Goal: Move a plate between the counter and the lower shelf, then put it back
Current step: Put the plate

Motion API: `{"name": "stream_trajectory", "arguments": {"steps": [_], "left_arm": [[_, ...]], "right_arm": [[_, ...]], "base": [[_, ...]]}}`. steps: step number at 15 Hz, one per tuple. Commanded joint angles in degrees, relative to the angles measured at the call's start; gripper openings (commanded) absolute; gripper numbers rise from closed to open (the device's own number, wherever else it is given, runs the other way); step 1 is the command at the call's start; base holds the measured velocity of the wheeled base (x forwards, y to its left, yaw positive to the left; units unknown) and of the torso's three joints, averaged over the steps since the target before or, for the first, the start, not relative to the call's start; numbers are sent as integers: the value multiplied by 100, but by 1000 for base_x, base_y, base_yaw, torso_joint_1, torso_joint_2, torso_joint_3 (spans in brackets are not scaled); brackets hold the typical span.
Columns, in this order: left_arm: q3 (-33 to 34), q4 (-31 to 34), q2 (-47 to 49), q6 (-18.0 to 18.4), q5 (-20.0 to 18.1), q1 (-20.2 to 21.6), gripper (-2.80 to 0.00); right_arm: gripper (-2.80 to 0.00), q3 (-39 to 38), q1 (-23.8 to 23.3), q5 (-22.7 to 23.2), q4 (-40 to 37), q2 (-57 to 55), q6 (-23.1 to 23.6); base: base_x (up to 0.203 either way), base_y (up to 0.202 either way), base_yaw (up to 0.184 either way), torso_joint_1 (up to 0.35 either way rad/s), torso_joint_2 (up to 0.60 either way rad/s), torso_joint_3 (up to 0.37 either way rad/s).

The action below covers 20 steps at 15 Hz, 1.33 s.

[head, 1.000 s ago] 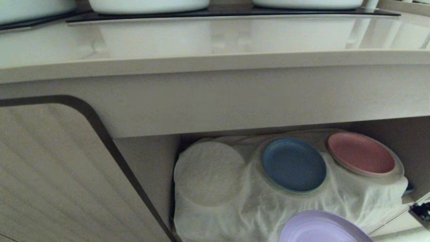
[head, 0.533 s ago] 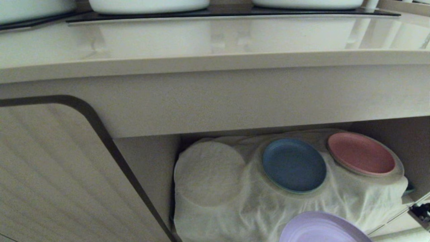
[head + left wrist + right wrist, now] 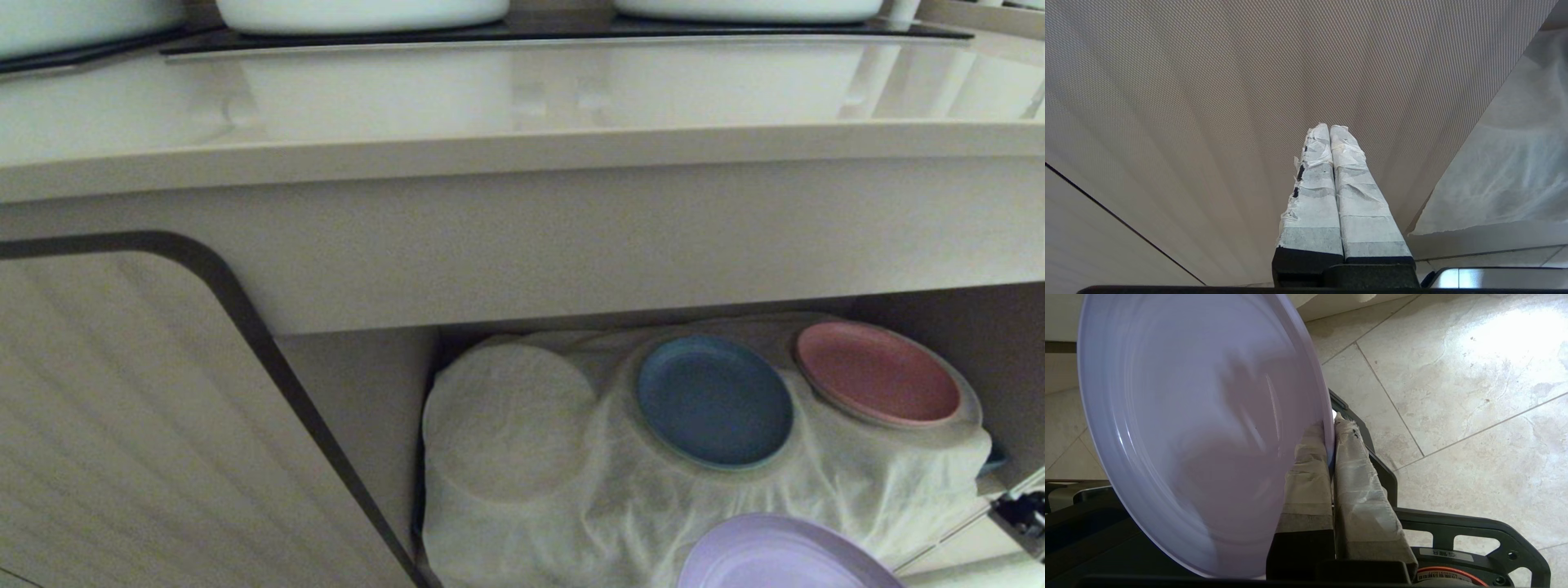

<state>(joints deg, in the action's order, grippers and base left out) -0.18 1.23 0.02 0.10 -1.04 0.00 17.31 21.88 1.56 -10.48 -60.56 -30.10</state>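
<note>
Right gripper (image 3: 1330,435) pinches the plate (image 3: 1200,428) by its rim, frame centre; left gripper (image 3: 1329,127) fingers pressed together, empty

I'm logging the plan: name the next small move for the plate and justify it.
Probably carry the plate forward toward the bare mound on the lower shelf. The right gripper pinches its rim, and it hangs in front of the cloth; the blue plate and pink plate fill the other mounds.
</note>
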Motion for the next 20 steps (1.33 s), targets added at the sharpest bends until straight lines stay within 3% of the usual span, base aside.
{"name": "stream_trajectory", "arguments": {"steps": [1, 17, 20], "left_arm": [[1, 0, -2, -10, -2, 0, -280], [1, 0, -2, -19, -2, 0, -280], [1, 0, -2, -45, -2, 0, -280]], "right_arm": [[-280, -17, 9, 2, -6, -35, -22], [-280, -44, 62, 11, 213, -228, -22], [-280, -44, 62, 2, 213, -228, -22]], "base": [[0, 0, 0, 0, 0, 0], [0, 0, 0, 0, 0, 0], [-133, 0, -1, 3, 4, 4]]}}
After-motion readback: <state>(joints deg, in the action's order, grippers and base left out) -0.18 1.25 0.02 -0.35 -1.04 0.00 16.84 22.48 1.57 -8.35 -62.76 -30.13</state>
